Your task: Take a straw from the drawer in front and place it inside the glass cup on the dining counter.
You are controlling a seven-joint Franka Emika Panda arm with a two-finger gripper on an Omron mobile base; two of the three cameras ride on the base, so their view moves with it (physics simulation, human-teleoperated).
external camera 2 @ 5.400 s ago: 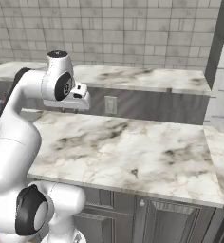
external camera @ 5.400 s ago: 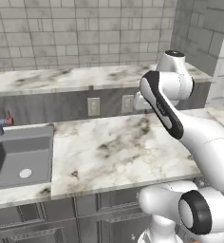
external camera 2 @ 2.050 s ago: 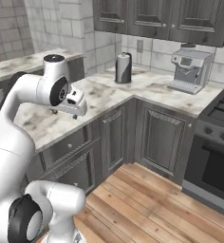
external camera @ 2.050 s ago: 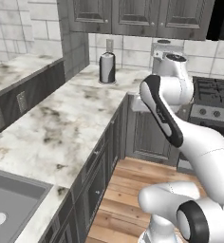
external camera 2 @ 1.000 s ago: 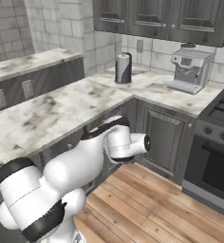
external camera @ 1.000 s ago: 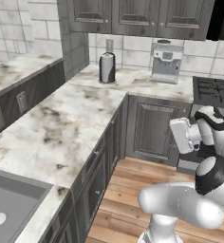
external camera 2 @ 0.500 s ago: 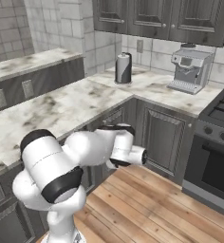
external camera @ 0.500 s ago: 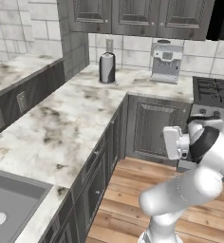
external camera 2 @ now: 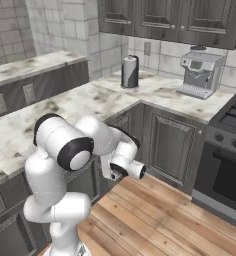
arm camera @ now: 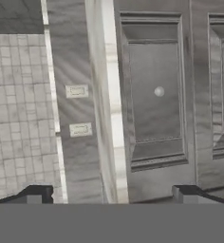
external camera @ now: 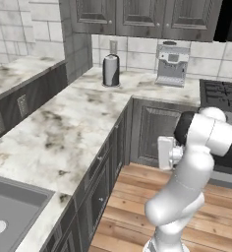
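My gripper [arm camera: 112, 193] is open, its two dark fingertips [arm camera: 36, 193] wide apart with nothing between them. It hangs low over the wooden floor and faces the cabinet fronts under the marbled worktop [external camera: 64, 133]; the white hand shows as my gripper [external camera: 163, 153] beside the folded arm. Straight ahead is the drawer [arm camera: 154, 90], shut, a moulded grey panel front with a small round knob, just under the worktop's edge. The straw is hidden. The glass cup is out of view. The dining counter [external camera: 19, 74] runs along the far left, a marbled slab on a dark base with outlets.
A paper towel roll [external camera: 111, 70] and a coffee machine [external camera: 172, 64] stand on the back worktop. A stove [external camera: 221, 98] is at the right and a sink [external camera: 10, 216] at the lower left. Grey cabinet doors [external camera 2: 170, 145] line the corner above the plank floor [external camera 2: 155, 220].
The base views have turned to the kitchen corner, then held still. The arm has risen more upright and the hand has swung left, towards the cabinet fronts. The jaws have stayed wide.
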